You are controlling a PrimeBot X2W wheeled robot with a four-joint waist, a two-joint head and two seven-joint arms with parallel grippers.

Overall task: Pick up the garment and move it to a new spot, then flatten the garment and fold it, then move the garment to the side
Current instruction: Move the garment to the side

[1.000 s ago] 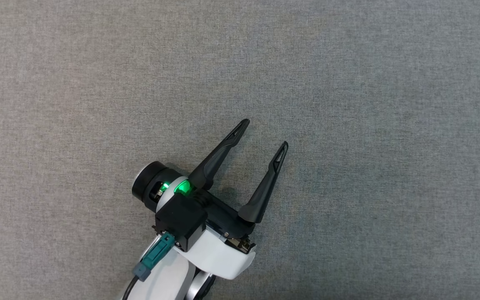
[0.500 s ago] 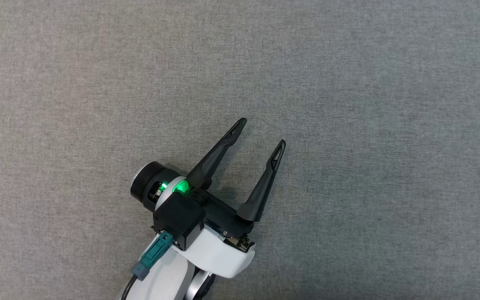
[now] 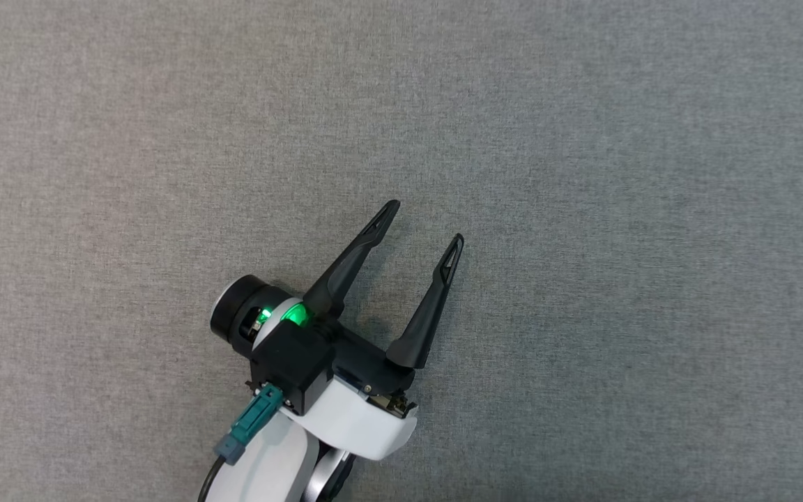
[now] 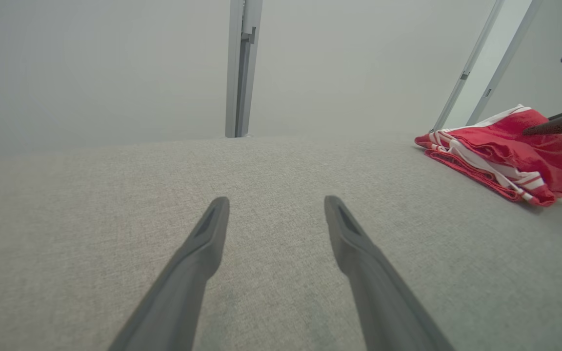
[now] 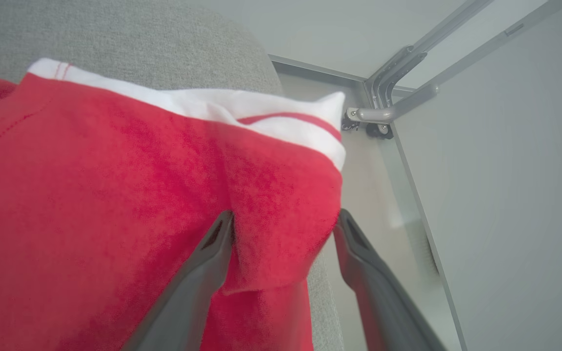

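Note:
The garment [image 4: 500, 146] is red with white stripes and lies folded in a stack near the far right edge of the grey cloth-covered table [image 4: 115, 185]. My right gripper [image 5: 283, 214] is over its corner, open, with a raised fold of the red garment [image 5: 115, 195] between the spread fingers. One right finger [image 4: 551, 128] shows above the stack in the left wrist view. My left gripper [image 3: 424, 223] hovers open and holds nothing over bare table [image 3: 583, 139], well away from the garment. In its own wrist view the left gripper [image 4: 276, 201] points across the table.
The table's rounded corner [image 5: 242, 48] lies just beyond the garment, with pale floor below it. Metal frame posts [image 4: 239, 68] stand behind the table, and a frame joint [image 5: 393, 97] sits by a grey wall panel.
In the head view my left gripper sits slightly further left than a second ago, with its jaws still spread.

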